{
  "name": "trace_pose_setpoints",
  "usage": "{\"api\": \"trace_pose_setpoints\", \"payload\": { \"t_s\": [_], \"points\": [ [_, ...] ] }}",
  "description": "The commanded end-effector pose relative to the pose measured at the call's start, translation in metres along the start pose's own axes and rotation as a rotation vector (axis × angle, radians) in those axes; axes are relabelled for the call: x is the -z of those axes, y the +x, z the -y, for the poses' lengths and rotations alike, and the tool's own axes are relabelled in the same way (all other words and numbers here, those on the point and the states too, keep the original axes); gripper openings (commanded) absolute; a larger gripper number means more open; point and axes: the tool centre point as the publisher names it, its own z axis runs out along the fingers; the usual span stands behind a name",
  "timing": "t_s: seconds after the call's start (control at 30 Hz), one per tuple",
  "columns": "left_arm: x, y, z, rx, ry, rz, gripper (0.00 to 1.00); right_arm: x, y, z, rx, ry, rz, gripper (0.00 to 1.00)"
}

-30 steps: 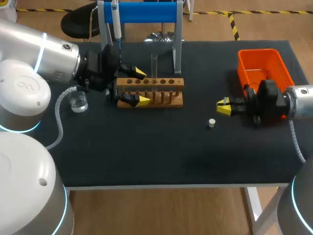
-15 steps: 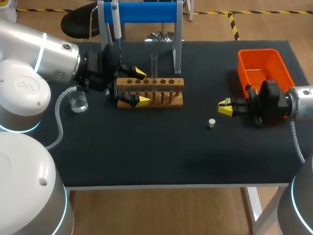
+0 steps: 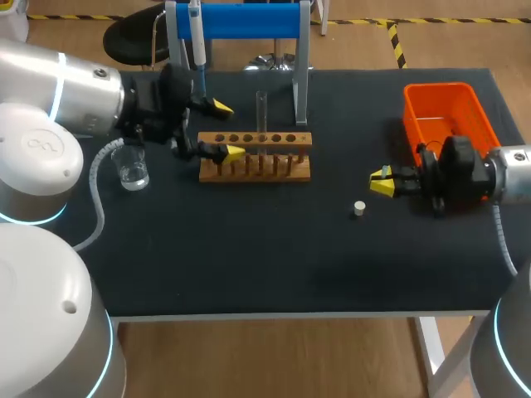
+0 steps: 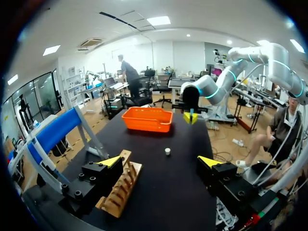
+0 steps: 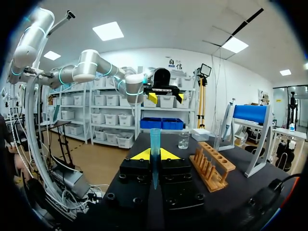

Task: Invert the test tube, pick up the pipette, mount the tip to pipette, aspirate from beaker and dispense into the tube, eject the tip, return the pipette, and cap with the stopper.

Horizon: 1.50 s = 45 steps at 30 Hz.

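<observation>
left fingers [image 3: 226, 129]: spread wide, empty, over the wooden rack's [image 3: 255, 156] left end.
test tube [image 3: 261, 116]: upright in the rack.
stopper [image 3: 359, 208]: loose on the bench [image 3: 249, 249].
right fingers [image 3: 380, 181]: closed on a pipette tip [image 5: 154, 144], near the orange bin [image 3: 448, 89].

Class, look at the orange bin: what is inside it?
The orange bin shows a bare floor at its far end. Its near part is covered by the right arm, so anything there cannot be seen.
</observation>
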Motion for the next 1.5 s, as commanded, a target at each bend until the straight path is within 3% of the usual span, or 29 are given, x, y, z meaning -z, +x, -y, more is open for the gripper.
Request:
{"api": "trace_pose_setpoints", "payload": {
  "t_s": [0.03, 0.3, 0.67, 0.77, 1.1, 1.5],
  "points": [
    [0.01, -0.019, -0.005, 0.01, 0.002, 0.05, 1.0, 0.0, 0.002, -0.001, 0.001, 0.004, 0.003, 0.0],
    [0.017, -0.072, -0.007, 0.091, 0.016, 0.255, 1.0, 0.0, 0.002, -0.001, 0.001, 0.004, 0.003, 0.0],
    [0.004, -0.122, -0.013, 0.245, 0.032, 0.522, 1.0, 0.0, 0.002, -0.001, 0.001, 0.004, 0.003, 0.0],
    [0.0, -0.133, -0.015, 0.266, 0.019, 0.569, 1.0, 0.0, 0.002, -0.001, 0.001, 0.004, 0.003, 0.0],
    [-0.001, -0.159, -0.019, 0.345, 0.095, 0.779, 1.0, 0.0, 0.002, -0.001, 0.001, 0.004, 0.003, 0.0],
    [-0.003, -0.178, -0.022, 0.395, 0.188, 0.913, 1.0, 0.0, 0.002, -0.001, 0.001, 0.004, 0.003, 0.0]
  ]
}}
